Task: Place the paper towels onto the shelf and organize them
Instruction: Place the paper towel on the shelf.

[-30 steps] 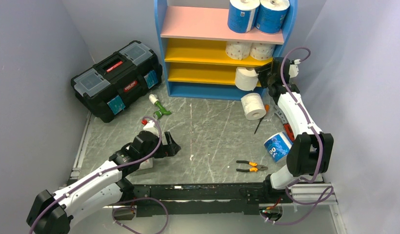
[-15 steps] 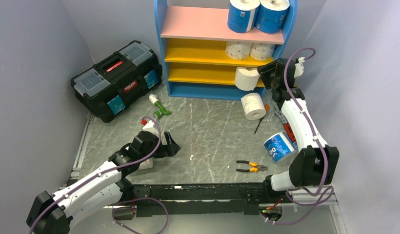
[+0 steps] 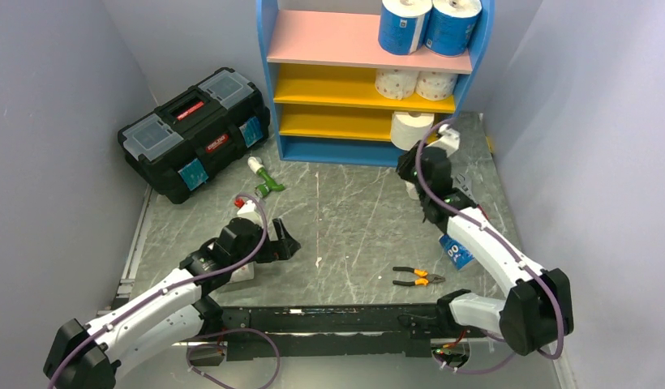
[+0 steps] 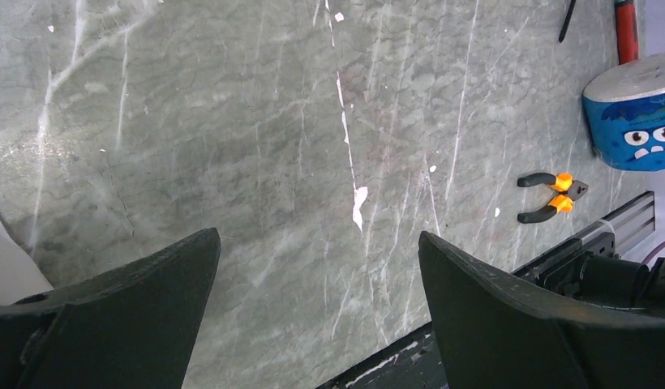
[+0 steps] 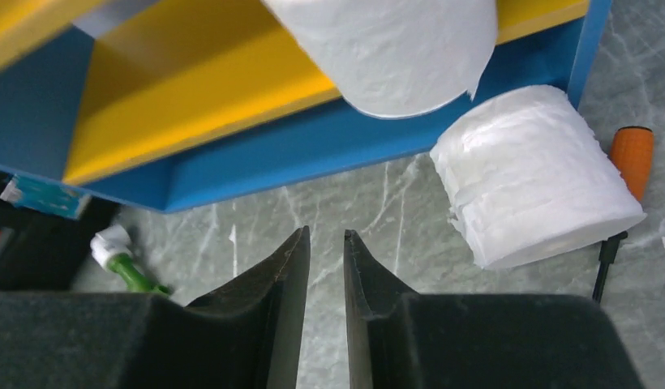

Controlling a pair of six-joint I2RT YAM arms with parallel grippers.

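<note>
Five paper towels sit on the shelf, which stands at the far edge of the table. Two blue-wrapped rolls stand upright and touching at the right end of the pink top board, long axes vertical, cardboard cores opening upward. Two dotted white rolls sit touching on the upper yellow board, directly below. One plain white roll rests at the right end of the lower yellow board, overhanging its front edge.

A second plain white roll, the floor roll, lies on the table just beside the shelf's base. It seems to lie on its side, though the wrist view leaves its axis unclear. A blue cartoon-faced roll sits on the table under the right forearm.

The right gripper hovers before the shelf, its jaws nearly together on nothing; both white rolls lie up and to its right, apart from it. The left gripper is spread wide above bare table, well apart from every roll. Orange-handled pliers lie near the front rail.
</note>
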